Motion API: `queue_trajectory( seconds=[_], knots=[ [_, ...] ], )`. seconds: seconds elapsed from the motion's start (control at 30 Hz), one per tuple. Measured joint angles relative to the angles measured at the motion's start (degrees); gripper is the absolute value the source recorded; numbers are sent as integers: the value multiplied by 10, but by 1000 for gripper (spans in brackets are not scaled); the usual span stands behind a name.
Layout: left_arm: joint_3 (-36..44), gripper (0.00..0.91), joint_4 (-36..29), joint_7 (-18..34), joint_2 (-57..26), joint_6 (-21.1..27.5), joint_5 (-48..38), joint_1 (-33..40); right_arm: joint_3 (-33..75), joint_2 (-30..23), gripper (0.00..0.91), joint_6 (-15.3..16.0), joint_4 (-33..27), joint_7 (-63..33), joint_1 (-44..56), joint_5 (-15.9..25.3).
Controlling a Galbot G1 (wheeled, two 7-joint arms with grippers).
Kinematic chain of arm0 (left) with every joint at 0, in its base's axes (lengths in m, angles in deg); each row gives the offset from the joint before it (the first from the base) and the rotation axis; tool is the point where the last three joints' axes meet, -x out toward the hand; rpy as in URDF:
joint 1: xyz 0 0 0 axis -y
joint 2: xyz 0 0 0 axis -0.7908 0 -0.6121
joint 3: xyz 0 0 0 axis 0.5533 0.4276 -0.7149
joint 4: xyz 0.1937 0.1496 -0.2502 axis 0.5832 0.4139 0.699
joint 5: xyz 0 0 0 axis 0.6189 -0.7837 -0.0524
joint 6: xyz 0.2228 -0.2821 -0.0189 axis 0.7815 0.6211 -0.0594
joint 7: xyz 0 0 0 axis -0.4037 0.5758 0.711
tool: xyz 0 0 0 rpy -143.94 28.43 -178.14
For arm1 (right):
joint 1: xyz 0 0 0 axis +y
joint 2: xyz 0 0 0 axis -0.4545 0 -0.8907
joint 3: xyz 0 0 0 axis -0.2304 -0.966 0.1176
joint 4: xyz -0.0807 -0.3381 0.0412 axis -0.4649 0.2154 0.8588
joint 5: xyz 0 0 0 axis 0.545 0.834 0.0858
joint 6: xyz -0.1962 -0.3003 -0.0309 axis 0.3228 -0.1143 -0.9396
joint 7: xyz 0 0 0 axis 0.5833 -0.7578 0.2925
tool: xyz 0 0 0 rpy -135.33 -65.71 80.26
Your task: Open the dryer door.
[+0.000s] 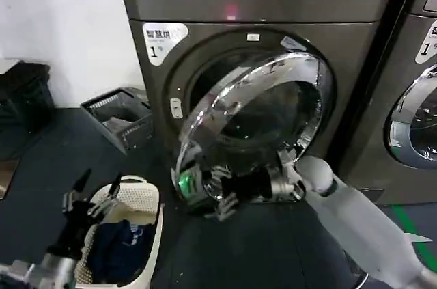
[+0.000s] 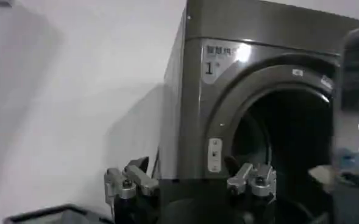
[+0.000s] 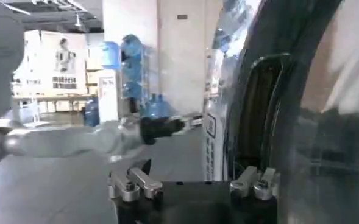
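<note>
Nearest the camera, down low on the left, the left hand (image 1: 95, 190) waits with its dark fingers spread apart and nothing in them, just above a white plastic laundry basket (image 1: 151, 224) with blue clothes (image 1: 117, 248) inside. The basket sits on the dark floor (image 1: 232, 248). On the right, the pale grey right arm (image 1: 362, 224) reaches in to the low rim of the big round dryer door with its shiny chrome ring and dark glass (image 1: 263, 121). The right hand (image 1: 215, 190) is at that low rim; it is open, not clenched. The door is swung partly out from the big dark grey-brown metal dryer (image 1: 259, 2), and the dark drum hole (image 1: 205, 80) shows behind it. A dark grey crate (image 1: 119, 117) stands by the white wall (image 1: 61, 16). A second machine of the same kind (image 1: 416, 91) stands on the right.
</note>
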Motion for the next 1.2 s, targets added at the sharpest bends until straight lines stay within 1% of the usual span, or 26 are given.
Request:
queue_trajectory(
  seconds=[0.17,0.4,0.6,0.77,0.93,1.07,1.2],
  knots=[
    [23,907,28,-39,-44,-10,-49,30,36,24,907,-16,23,35,42,0],
    [72,907,91,-89,-118,-14,-127,87,98,54,907,-39,38,79,106,0],
    [132,907,129,-131,-168,-14,-146,146,159,78,907,-50,50,92,158,-19],
    [202,907,151,-173,-195,-12,-159,199,218,93,907,-54,52,102,204,-20],
    [278,907,169,-179,-222,-17,-172,252,300,94,907,-59,46,108,264,-21],
    [344,907,180,-181,-235,-14,-196,305,383,85,907,-64,37,106,324,-22],
    [407,907,192,-194,-237,-15,-195,354,455,70,907,-66,26,88,366,-18]
  ],
)
